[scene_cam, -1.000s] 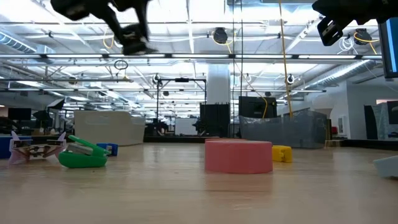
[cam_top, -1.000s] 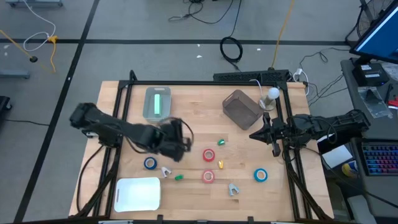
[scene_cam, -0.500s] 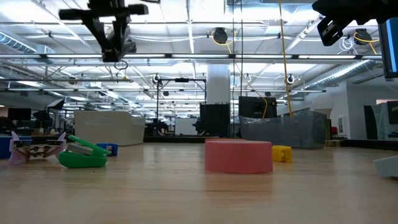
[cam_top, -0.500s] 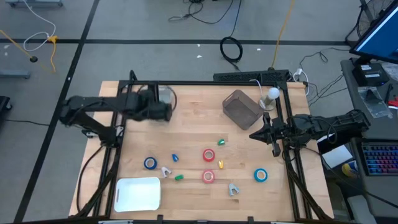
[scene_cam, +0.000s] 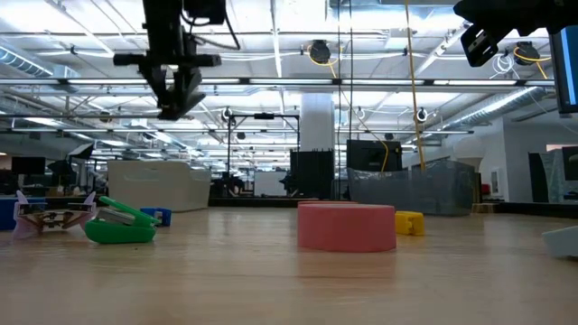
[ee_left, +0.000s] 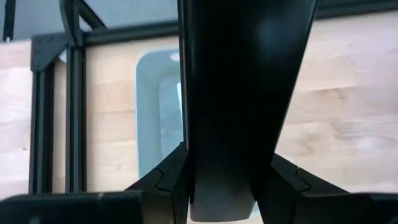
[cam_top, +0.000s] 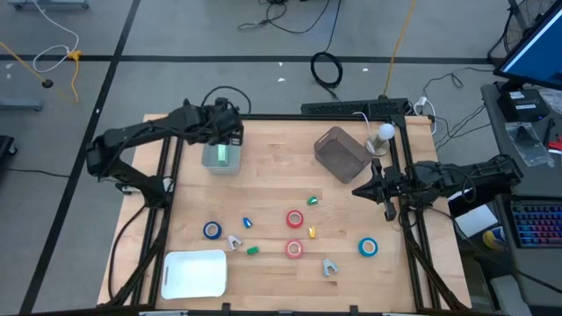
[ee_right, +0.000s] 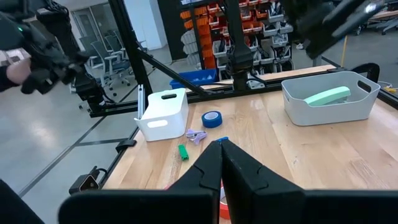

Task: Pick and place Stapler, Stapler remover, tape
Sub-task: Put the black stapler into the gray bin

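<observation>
Four tape rolls (cam_top: 294, 219) sit loose on the light wood table (cam_top: 272, 158), red pair mid-table and blues out wide, grey concrete floor with cables all around, left gripper (cam_top: 230, 133) fingers partly open above the grey bin (cam_top: 221, 161), right gripper (cam_top: 358, 190) closed at the table's edge.

I count four tape rolls: two red (cam_top: 294, 219) (cam_top: 293, 250), two blue (cam_top: 212, 230) (cam_top: 367, 247). Three bins: grey (cam_top: 220, 162), dark (cam_top: 341, 151), white (cam_top: 194, 274).
</observation>
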Controlling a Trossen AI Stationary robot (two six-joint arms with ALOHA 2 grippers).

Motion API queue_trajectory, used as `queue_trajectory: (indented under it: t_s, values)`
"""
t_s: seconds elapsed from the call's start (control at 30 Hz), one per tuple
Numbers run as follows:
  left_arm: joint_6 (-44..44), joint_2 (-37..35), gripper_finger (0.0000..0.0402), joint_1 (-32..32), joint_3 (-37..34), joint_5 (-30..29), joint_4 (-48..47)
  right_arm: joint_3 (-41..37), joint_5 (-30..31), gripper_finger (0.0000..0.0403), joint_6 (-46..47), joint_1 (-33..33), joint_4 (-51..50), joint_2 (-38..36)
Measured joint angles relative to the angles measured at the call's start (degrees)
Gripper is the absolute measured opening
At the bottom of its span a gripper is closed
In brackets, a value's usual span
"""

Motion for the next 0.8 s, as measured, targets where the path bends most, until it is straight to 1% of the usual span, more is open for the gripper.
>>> queue_trajectory:
  t_s: [0.17,0.37,0.47,0.67,0.8]
  values:
    - [0.6,0.1,0.0134,1.2,-7.8,3.8,10.0,0.0,0.1,0.0001,0.0,0.0,0.0,0.0]
    - [-0.1,0.1,0.0134,2.5,-13.9,6.3,18.0,0.0,0.2,0.0001,0.0,0.0,0.0,0.0]
    - [-1.0,0.1,0.0134,3.4,-15.5,7.4,18.9,0.0,0.2,0.0001,0.0,0.0,0.0,0.0]
    - [0.1,0.6,0.0134,4.1,-16.0,8.1,19.1,0.0,0.2,0.0001,0.0,0.0,0.0,0.0]
    - [-0.6,-1.2,0.0134,4.2,-15.9,6.9,16.1,0.0,0.2,0.0001,1.9,0.0,0.0,0.0]
